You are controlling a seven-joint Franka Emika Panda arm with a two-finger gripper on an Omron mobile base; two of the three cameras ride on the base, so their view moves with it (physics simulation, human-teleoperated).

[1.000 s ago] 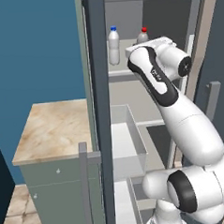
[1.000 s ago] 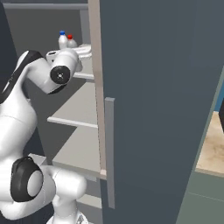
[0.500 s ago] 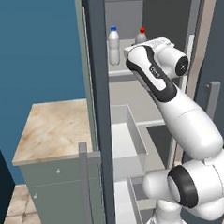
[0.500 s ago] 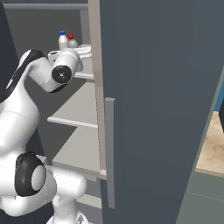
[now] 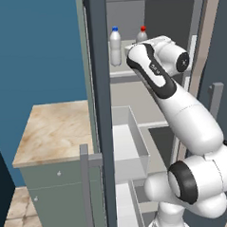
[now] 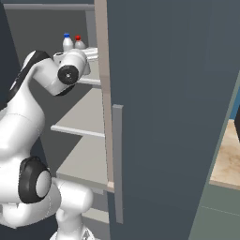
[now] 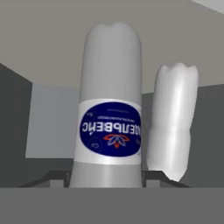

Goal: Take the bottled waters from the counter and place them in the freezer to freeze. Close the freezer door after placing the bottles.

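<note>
Two bottled waters stand on the upper white shelf (image 5: 132, 74) inside the open freezer. The blue-capped bottle (image 5: 115, 46) (image 6: 68, 43) stands free on the left. The red-capped bottle (image 5: 142, 34) (image 6: 78, 43) is right behind my hand. In the hand view, which is rolled upside down, my gripper (image 7: 105, 177) is shut on a bottle with a dark blue label (image 7: 109, 127), and the other bottle (image 7: 171, 127) stands just beside it. The freezer door (image 6: 178, 117) hangs wide open, its bar handle (image 6: 117, 164) facing me.
A second open door stands edge-on (image 5: 103, 111) left of the arm, with a handle (image 5: 86, 188). Clear drawers (image 5: 129, 143) sit below the shelf. A beige-topped cabinet (image 5: 52, 133) stands to the left, and another beige top (image 6: 228, 154) to the right.
The arm has crept very slightly. The blue-capped bottle stands where it was, the red-capped one has moved slightly with my hand, and the jaws stay shut.
</note>
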